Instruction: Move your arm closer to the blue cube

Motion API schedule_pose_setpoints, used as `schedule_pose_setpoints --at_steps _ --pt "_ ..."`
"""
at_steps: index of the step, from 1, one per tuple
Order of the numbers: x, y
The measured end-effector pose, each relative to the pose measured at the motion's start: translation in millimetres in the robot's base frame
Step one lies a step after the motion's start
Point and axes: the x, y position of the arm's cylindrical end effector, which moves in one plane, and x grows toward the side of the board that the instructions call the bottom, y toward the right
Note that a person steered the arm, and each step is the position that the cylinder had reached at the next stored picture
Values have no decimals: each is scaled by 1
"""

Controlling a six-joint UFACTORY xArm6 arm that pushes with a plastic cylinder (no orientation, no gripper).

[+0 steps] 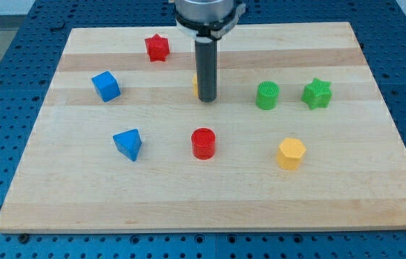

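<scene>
The blue cube (106, 86) sits on the wooden board (210, 180) at the view's left. My tip (207, 100) rests on the board near the middle, well to the right of the blue cube. A yellow block (195, 85) is mostly hidden behind the rod, touching or very close to it. A red star (157, 47) lies up and left of the tip. A blue triangular block (128, 144) lies below the blue cube.
A red cylinder (203, 143) stands below the tip. A green cylinder (266, 95) and a green star (317, 93) lie to the tip's right. A yellow hexagonal block (290, 153) sits at lower right. The board lies on a blue perforated table.
</scene>
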Motion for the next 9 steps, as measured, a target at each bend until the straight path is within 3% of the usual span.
schedule_pose_setpoints --at_steps 2,3,5,7,8,9 --pt "-36 -3" --pt "-17 -15" --pt "-22 -105" --pt "-59 -178" --pt "-56 -228" --pt "-26 -232"
